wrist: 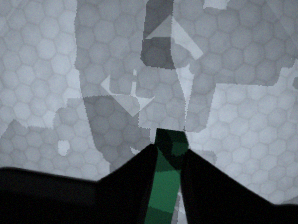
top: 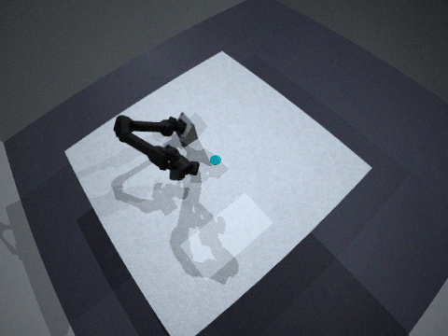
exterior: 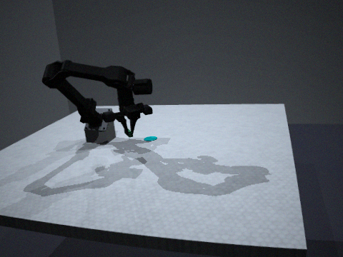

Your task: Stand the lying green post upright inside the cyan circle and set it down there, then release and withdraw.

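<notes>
My gripper (exterior: 130, 134) (wrist: 168, 153) is shut on the green post (wrist: 165, 186), near one end. In the wrist view the post runs from between the fingertips down to the bottom edge of the picture. In the exterior view only a small bit of green shows at the fingertips, and they are above the table. The cyan circle (top: 215, 160) (exterior: 150, 138) lies flat on the table, a short way right of the fingertips in the exterior view. In the top view the arm hides the fingers and the post.
The white table (top: 299, 154) (exterior: 229, 132) carries the arm's grey base (exterior: 100, 135), left of the fingers in the exterior view. Shadows of the arm spread over the table. A brighter square patch (top: 247, 217) shows on it in the top view.
</notes>
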Robot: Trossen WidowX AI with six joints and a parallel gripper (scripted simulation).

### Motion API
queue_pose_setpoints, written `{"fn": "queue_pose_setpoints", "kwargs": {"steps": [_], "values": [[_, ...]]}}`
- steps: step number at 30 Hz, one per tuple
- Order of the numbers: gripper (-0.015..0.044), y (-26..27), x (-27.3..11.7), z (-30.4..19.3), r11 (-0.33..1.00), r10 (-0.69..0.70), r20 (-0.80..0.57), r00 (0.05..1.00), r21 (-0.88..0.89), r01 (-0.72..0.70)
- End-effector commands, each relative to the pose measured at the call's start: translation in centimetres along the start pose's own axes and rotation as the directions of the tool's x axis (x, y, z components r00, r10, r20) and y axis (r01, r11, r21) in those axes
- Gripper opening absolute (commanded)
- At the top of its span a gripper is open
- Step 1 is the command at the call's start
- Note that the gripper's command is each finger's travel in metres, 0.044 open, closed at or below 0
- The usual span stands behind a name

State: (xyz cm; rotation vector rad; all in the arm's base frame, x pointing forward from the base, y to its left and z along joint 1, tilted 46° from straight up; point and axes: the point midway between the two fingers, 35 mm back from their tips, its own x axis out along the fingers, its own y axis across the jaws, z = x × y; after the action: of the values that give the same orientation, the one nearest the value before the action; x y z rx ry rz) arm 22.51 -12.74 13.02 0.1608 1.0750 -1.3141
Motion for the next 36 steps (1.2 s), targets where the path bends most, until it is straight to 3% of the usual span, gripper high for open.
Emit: {"fn": "queue_pose_setpoints", "kwargs": {"steps": [1,12,24,36], "values": [[0.0023,-0.1,-1.6,0.0,1.0,0.005,0.004,1.0,0.004,-0.005],[0.0023,-0.3,-3.7,-0.2,1.0,0.001,0.009,1.0,-0.019,-0.001],[0.0023,3.0,-4.2,-2.1,0.914,0.017,-0.002,1.0,-0.405,-0.016],[0.0023,6.1,-4.7,-4.6,0.682,0.025,-0.01,1.0,-0.731,-0.024]]}}
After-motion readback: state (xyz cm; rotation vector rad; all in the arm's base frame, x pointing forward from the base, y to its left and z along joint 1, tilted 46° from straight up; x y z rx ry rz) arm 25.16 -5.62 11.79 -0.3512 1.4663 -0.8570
